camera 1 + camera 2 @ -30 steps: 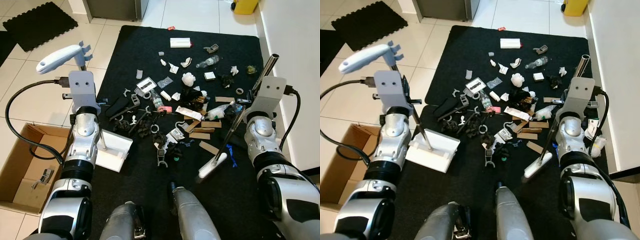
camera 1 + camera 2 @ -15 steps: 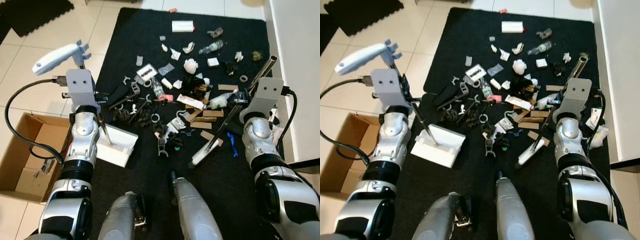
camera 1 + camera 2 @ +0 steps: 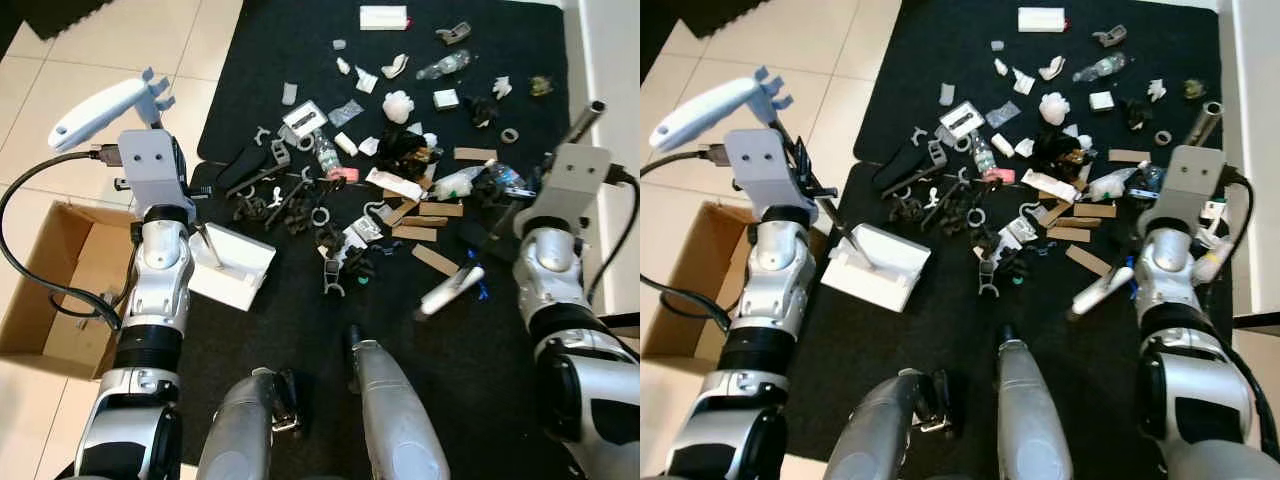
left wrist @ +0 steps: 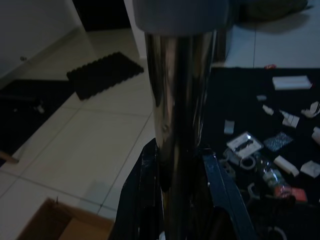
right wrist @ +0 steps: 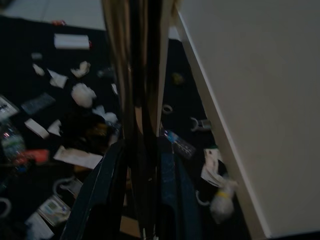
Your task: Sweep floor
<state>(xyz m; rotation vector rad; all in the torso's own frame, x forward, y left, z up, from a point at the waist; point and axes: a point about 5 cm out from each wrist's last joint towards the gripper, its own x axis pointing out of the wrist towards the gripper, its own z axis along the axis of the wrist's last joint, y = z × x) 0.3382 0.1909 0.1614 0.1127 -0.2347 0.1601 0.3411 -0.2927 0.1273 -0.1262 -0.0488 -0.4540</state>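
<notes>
1. Leftmost, an open cardboard box (image 3: 60, 290) sits on the pale tiles just beside the edge of the black mat (image 3: 470, 400), probably there to take whatever gets collected.
2. Next, the left gripper (image 4: 180, 165) is clamped on the metal dustpan handle (image 4: 180, 100), one black finger pressed on each side of the tube. The left arm reaches forward with the wrist raised, so the handle slants down to the white dustpan (image 3: 232, 276), which lies flat on the mat with its open side turned towards the robot.
3. Across the middle, the scattered litter (image 3: 380, 190) covers the mat: black plastic clips, cardboard strips, crumpled paper, a small bottle and wrappers. Its near edge lies close to the dustpan, though none appears to be in the pan yet, so the sweeping seems to be at an early stage.
4. Further right, the white broom head (image 3: 452, 291) rests on the mat at the right edge of the pile, angled so that a stroke would drive litter leftwards.
5. Rightmost, the right gripper (image 5: 142, 175) is closed around the broom pole (image 5: 137, 75), the forearm stretched forward near the white wall (image 5: 250, 100), pole leaning up and away.
</notes>
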